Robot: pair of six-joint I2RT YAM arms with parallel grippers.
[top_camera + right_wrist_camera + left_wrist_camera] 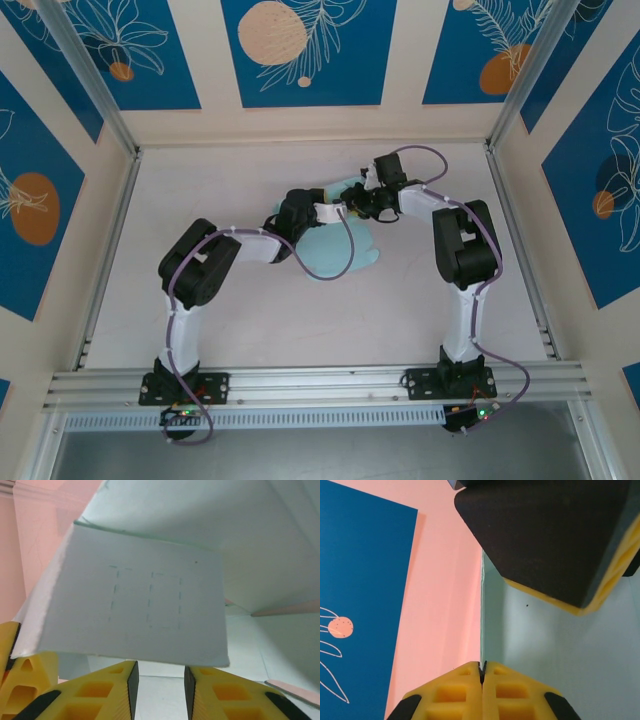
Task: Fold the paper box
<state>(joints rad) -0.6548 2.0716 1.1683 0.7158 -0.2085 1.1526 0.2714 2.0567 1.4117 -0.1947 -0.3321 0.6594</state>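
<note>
The paper box (330, 255) is a pale blue card sheet in the middle of the table, partly folded up between the two grippers. My left gripper (483, 667) is shut on the thin upright edge of one card panel (560, 650). From above, the left gripper (338, 211) sits just left of the right gripper (352, 205). My right gripper (161, 680) stands open with a clear gap between its pads. A raised flap (145, 605) with dashed fold marks hangs just beyond its fingertips. One right finger (545, 540) looms over the card in the left wrist view.
Pale walls with blue patterned panels (300, 50) enclose the table. Metal posts (90, 80) rise at the back corners. An aluminium rail (320, 385) runs along the near edge, where both arm bases are bolted. Cables loop beside each arm.
</note>
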